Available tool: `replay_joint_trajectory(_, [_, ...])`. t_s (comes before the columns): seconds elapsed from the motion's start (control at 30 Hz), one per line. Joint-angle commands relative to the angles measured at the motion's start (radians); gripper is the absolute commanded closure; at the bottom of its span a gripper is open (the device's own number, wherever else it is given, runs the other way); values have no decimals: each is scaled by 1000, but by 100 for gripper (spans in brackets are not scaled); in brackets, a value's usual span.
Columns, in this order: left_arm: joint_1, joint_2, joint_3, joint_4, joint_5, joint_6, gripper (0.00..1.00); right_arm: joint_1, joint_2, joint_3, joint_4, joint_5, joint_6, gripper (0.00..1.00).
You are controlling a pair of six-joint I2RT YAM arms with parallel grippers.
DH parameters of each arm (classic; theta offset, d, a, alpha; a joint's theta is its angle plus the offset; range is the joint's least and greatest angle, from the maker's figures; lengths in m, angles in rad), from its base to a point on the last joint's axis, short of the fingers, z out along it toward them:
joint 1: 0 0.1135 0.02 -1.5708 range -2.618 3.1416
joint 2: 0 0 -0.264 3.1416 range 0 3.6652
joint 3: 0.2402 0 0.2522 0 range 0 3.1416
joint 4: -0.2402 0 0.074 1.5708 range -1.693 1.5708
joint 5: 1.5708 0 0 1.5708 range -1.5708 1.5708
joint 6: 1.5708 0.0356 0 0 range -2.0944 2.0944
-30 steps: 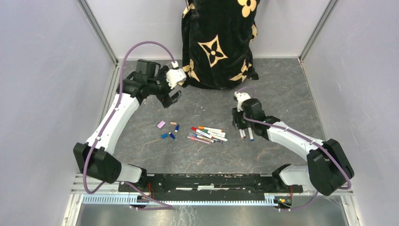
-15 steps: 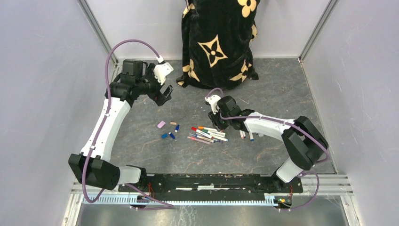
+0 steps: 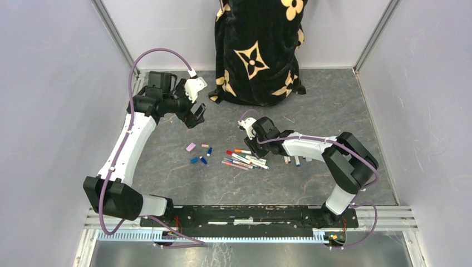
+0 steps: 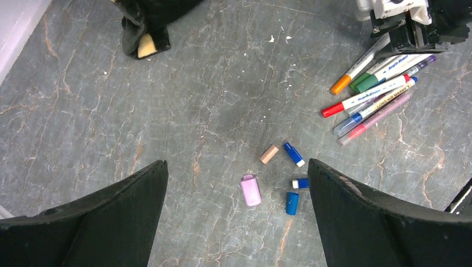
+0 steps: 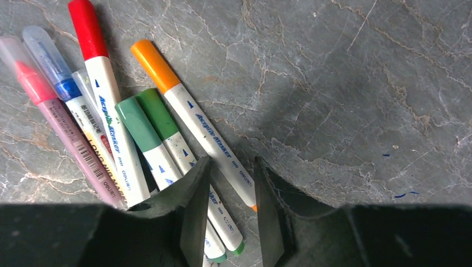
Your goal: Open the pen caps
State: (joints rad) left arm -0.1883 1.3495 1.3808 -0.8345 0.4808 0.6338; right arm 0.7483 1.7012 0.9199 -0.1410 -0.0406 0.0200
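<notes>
From above, the pens (image 3: 245,158) lay bunched mid-desk (image 3: 334,100), long axes roughly left to right. Loose pen caps (image 3: 199,154) sat just left of them, and my left tool (image 3: 196,117) hung wide open and empty. In the left wrist view the white barrels fanned out, coloured caps toward lower left. In the right wrist view my right tool (image 5: 232,167) stood narrow astride the orange-capped pen (image 5: 206,136), which ran diagonally with its cap up-left. I couldn't tell whether it gripped.
</notes>
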Motion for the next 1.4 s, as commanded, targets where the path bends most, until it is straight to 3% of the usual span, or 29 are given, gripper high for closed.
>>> replay_joint_trajectory(0.0, [-2,2,17,-15,52,43,0,5,18,17,25,34,-12,62])
replay_joint_trajectory(0.4, [-2,10,10,-72,94,104,0,3,76,31,41,-19,-12,85])
replay_joint_trajectory(0.53, [-3,-19,-64,-160,200,268,0,1,41,45,31,-46,-12,100])
replay_joint_trajectory(0.7, [-3,-28,-109,-266,303,458,0,-22,-31,103,-14,-96,-12,100])
replay_joint_trajectory(0.83, [-3,-21,-132,-283,367,550,0,-52,-101,166,-64,-239,13,100])
replay_joint_trajectory(1.1, [-101,-53,-277,-60,316,522,0,-70,-82,187,-114,-700,102,100])
replay_joint_trajectory(1.37, [-180,-8,-256,-79,278,542,2,-69,-34,246,-172,-856,63,100])
